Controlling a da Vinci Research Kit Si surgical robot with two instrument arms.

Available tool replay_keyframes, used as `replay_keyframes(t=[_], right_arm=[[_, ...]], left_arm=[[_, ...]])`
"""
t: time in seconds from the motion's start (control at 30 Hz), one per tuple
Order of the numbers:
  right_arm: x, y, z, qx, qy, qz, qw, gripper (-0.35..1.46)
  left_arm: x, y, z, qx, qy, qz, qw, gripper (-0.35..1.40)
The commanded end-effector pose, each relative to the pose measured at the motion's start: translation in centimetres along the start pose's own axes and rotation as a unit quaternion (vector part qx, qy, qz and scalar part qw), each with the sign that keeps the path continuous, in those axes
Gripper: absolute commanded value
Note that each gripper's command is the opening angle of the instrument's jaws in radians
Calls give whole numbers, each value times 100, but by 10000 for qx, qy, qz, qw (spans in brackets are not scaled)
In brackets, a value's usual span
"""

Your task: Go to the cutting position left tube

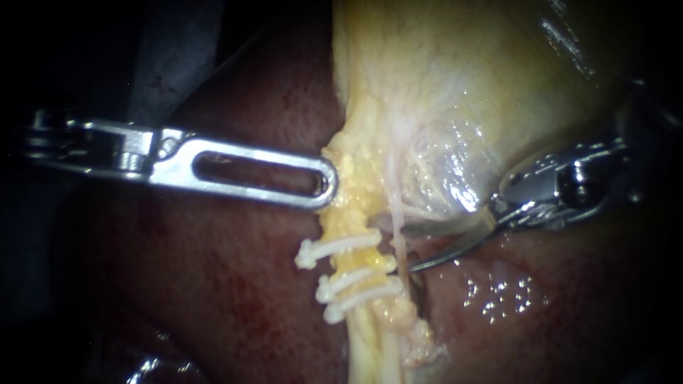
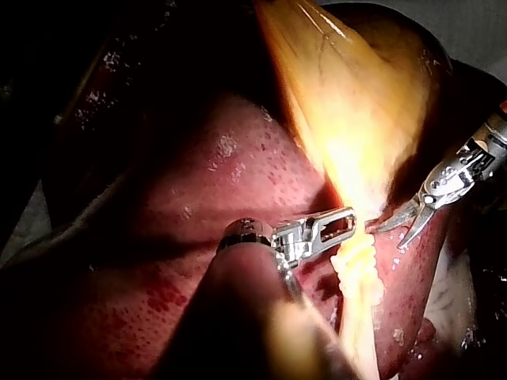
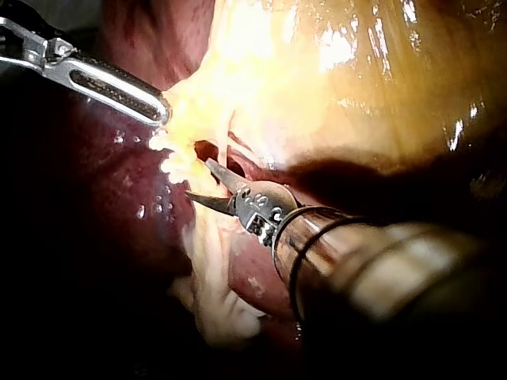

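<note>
A yellow fatty left tube (image 1: 356,227) runs down from the gallbladder (image 1: 455,85) and carries three white clips (image 1: 340,246) across it. A thin pale strand (image 1: 395,210) runs just to its right. My right instrument (image 1: 403,249) comes in from the right with curved blades open, one above and one below the level of the upper clip, and the pale strand lies between them. My left instrument (image 1: 329,182) reaches in from the left, its slotted jaws shut on the yellow tissue above the clips. Both also show in the wrist views: the left instrument (image 2: 351,218) (image 3: 162,111) and the right instrument (image 2: 394,235) (image 3: 198,177).
Dark red liver (image 1: 235,284) lies under and on both sides of the tubes. The gallbladder's pale glistening wall (image 3: 333,71) hangs over my right instrument's shaft (image 3: 372,261). Wet highlights (image 1: 505,295) dot the liver to the right of the clips.
</note>
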State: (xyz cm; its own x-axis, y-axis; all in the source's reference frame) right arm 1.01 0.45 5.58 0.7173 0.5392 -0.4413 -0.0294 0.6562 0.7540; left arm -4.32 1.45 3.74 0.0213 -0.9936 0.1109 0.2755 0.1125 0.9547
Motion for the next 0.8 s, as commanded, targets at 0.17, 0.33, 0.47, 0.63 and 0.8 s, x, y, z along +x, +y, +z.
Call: replay_keyframes(t=[0.17,0.33,0.47,0.63,0.8], right_arm=[[2,1,5,8,-5,23,10000,30],[1,4,11,15,-17,30,10000,30],[-2,5,20,37,-39,26,10000,28],[-3,5,29,67,-67,20,10000,23],[1,8,35,45,-75,58,9999,19]], left_arm=[[1,-4,1,3,8,-2,10000,-35],[2,-6,3,10,16,-3,10000,-35],[3,-7,4,8,14,-4,10000,-35],[4,-8,5,14,24,-35,10000,-35],[3,-8,6,14,24,-35,10000,-35]])
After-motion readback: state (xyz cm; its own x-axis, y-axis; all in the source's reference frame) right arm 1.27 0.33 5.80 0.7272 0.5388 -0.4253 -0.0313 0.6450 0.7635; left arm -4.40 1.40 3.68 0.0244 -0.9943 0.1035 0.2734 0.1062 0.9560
